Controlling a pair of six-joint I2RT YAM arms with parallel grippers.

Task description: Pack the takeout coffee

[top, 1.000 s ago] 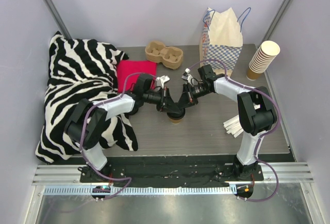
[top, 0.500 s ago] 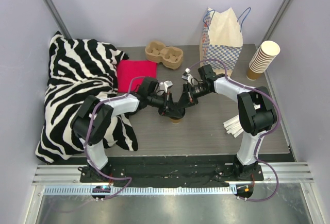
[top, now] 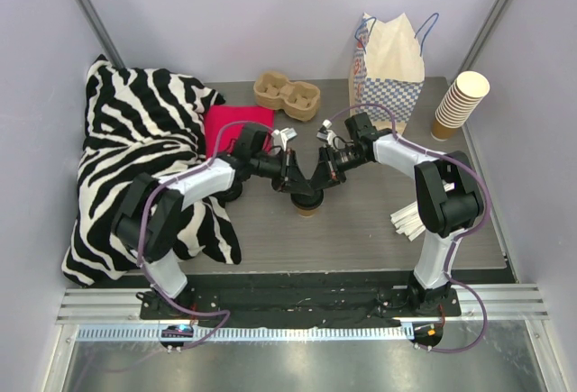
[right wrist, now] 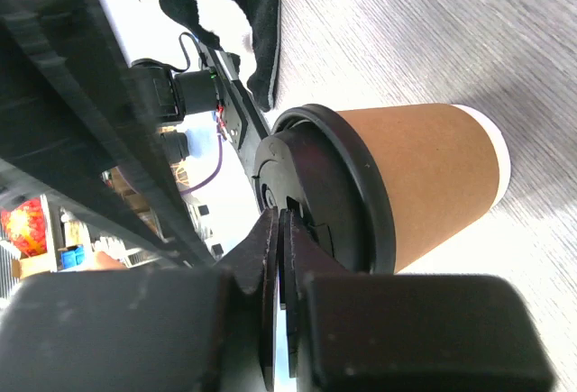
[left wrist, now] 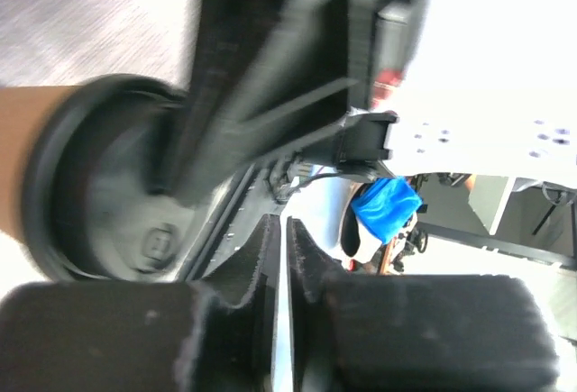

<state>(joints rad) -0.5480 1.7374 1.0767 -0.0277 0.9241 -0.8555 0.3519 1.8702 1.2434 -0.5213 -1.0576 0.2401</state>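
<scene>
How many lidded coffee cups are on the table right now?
1: the takeout coffee stands upright in the middle, on the near side of the pulp cup carrier. The stack of cups at the right edge is lidless. Any inside the paper bag would be hidden.

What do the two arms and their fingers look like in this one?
Both the left arm and the right arm have white shells on the long links, with black joints and wrists. A purple cable loops loosely along each arm from base to wrist. The fingers are matte black and slightly grainy, narrow at the tips and rising from broad black blocks.
</scene>
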